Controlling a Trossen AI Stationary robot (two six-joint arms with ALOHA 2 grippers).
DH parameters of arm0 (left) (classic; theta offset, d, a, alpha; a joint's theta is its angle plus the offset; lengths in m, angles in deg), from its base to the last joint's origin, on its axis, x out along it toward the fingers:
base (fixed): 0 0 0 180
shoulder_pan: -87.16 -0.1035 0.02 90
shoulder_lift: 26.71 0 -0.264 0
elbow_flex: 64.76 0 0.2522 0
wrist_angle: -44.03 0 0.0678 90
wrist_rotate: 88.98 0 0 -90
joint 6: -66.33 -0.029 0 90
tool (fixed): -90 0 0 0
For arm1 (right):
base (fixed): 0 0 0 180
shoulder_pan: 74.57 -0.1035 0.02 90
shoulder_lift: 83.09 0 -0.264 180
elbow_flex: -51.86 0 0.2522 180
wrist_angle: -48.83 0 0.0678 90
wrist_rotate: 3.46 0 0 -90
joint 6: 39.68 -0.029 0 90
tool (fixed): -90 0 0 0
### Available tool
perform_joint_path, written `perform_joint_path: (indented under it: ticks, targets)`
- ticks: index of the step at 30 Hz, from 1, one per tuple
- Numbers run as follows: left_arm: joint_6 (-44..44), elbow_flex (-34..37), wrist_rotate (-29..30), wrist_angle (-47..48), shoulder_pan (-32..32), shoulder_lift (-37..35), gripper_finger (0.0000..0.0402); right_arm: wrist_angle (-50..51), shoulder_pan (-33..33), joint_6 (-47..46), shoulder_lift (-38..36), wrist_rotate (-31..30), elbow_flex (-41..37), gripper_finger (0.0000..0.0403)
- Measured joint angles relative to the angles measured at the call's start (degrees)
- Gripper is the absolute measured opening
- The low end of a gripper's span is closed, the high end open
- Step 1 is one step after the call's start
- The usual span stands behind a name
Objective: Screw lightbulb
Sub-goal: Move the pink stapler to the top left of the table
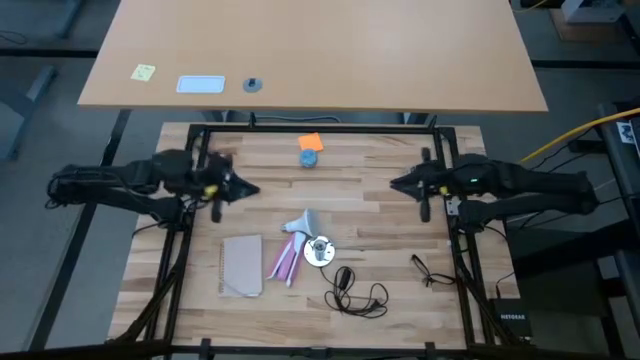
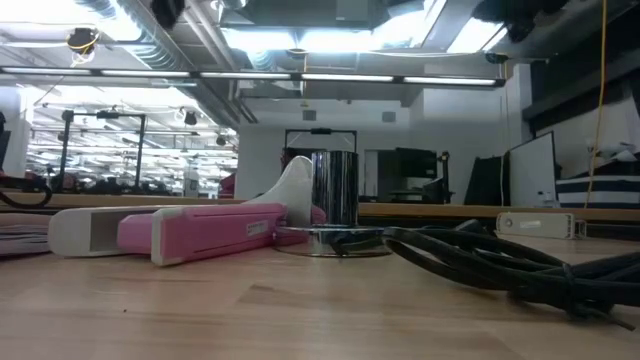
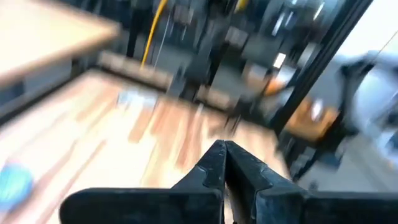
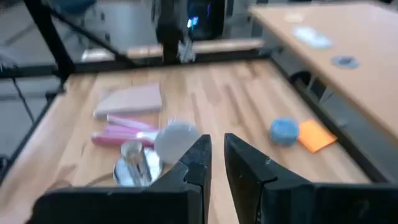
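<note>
High view shows me the lightbulb (image 1: 299, 223) lying on its side just above the silver lamp base (image 1: 319, 251) at centre frame, not yet seated. My left gripper (image 1: 248, 189) at centre left is pinched closed and empty; my right gripper (image 1: 396, 183) at centre right stands narrowly apart, holding nothing, both moving clear of the work.

Robot, 2 arms, matte black, built of jointed tubular segments.
Left arm (image 1: 130, 180): dark casing, black cable bundle looped at its outer end, small yellow mark near the wrist.
Right arm (image 1: 530, 185): same dark casing, small green light on the wrist housing, black cabling alongside.
Left gripper (image 3: 224, 163): 2 black wedge-shaped fingers tapering to points, on a broad flat black crossbar.
Right gripper (image 4: 216, 155): identical 2-finger black form, same crossbar.
</note>
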Motion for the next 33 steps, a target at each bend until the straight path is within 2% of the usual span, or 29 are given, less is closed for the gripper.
perform_joint_path:
  ticks: [6, 10, 16, 24, 28, 33]
  targets:
    - [3.13, 0.00, -0.03, 6.86, 0.00, 7.35, 0.0000, -3.35, 0.00, 0.46, 8.15, -0.96, -0.04, 0.0050]
    - [9.76, 0.00, -0.87, 7.46, 1.04, 12.39, 0.0000, -6.07, 0.00, 0.48, 12.93, 0.16, -0.04, 0.0050]
    - [15.78, 0.00, -2.73, 7.41, 5.81, 20.73, 0.0000, -7.76, 0.00, 0.50, 18.28, 3.12, -0.04, 0.0050]
    - [23.56, 0.00, -2.95, 7.40, 12.10, 29.04, 0.0000, -7.72, 0.00, 0.52, 21.30, 5.91, -0.04, 0.0050]
    - [23.69, 0.00, -5.05, 7.44, 13.69, 32.10, 0.0004, -8.30, 0.00, 0.52, 21.32, 5.99, -0.04, 0.0050]
    - [27.32, -0.02, -7.40, 7.63, 13.99, 35.65, 0.0054, -8.57, 0.00, 0.55, 21.32, 5.99, -0.04, 0.0050]
